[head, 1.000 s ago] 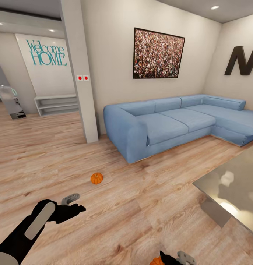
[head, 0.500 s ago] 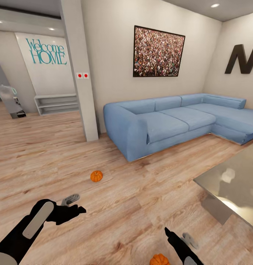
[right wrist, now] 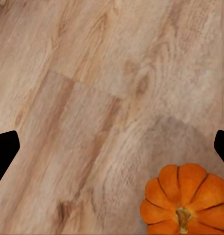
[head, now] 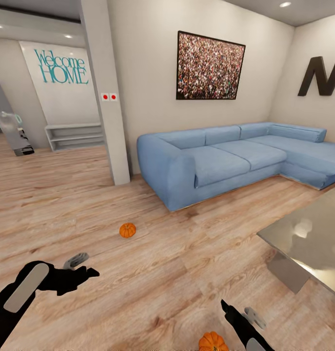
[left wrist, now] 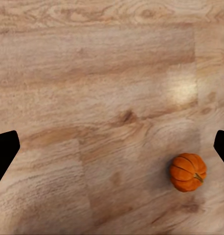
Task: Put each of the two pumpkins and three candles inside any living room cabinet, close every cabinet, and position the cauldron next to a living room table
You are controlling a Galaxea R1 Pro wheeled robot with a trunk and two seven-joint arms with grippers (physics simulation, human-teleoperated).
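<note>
Lying on the bare wooden floor [head: 157,273] are two orange pumpkins: the far pumpkin [head: 128,229] sits out in the open room, a little in front of the blue sofa's near arm, and the near pumpkin [head: 213,341] rests at the lower edge of the head view, just beside the right hand [head: 243,317]. That right hand hangs above the floor with its dark finger and grey finger held apart and nothing between them; in the right wrist view its two black fingertips [right wrist: 5,152] stand wide at either edge, with the near pumpkin [right wrist: 186,201], stem up, on the planks off to one side of the gap. The left hand [head: 82,268] reaches forward low over the floor, short of the far pumpkin and well apart from it, fingers likewise spread and empty; the left wrist view shows that pumpkin [left wrist: 188,172] on the wood close to one fingertip but not between the two. Beyond the far pumpkin stands the blue sofa [head: 226,161], an L-shaped piece against the wall beneath a framed crowd picture [head: 209,67]. A glossy glass-topped desk [head: 308,243] juts in at the right. A white pillar [head: 106,92] divides the room, and behind it a wall carries the words "Welcome HOME" [head: 61,69] above a low white shelf [head: 74,137].
</note>
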